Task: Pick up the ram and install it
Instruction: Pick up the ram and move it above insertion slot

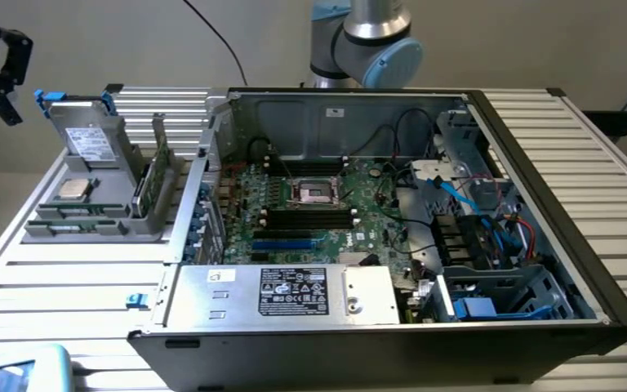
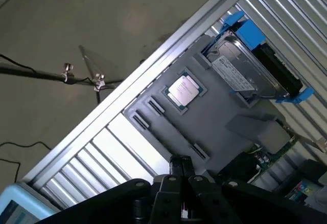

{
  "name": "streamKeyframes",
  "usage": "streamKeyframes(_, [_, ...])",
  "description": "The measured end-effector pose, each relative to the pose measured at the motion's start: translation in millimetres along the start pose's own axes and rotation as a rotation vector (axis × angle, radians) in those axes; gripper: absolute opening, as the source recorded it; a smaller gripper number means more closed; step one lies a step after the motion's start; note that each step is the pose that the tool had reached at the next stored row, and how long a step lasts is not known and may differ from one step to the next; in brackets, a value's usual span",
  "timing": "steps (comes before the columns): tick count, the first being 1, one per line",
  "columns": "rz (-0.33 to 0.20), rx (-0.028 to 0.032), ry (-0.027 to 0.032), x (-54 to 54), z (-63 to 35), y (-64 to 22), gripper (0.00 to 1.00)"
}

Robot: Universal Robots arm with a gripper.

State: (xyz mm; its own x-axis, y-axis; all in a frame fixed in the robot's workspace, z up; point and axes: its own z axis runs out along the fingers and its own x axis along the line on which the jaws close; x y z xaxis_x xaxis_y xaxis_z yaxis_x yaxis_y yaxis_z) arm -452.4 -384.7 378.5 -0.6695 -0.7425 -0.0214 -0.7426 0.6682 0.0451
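The ram [image 1: 157, 178] is a narrow green stick standing on edge in a grey holder tray [image 1: 95, 224], at the exterior view's left beside the open computer case. In the wrist view the ram [image 2: 269, 155] sits in the narrow slots of that tray [image 2: 168, 132], across the processor chip from the hard drive. My gripper [image 1: 4, 98] hangs high at the far left of the exterior view, above and well apart from the tray. Its black fingers [image 2: 180, 172] are pressed together with nothing between them. The motherboard's black memory slots [image 1: 308, 217] lie inside the case.
On the tray also sit a silver processor chip [image 1: 72, 189] [image 2: 183, 91] and a hard drive with blue brackets [image 1: 87, 135] [image 2: 244, 63]. The case [image 1: 531, 204] holds cables, a power supply [image 1: 291, 292] and drive cages. The arm's base [image 1: 362, 41] stands behind it.
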Motion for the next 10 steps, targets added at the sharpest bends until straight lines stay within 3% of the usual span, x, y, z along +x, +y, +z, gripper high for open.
streamKeyframes(10, [-0.181, -0.0039, 0.0083, 0.0, 0.9, -0.1, 0.11])
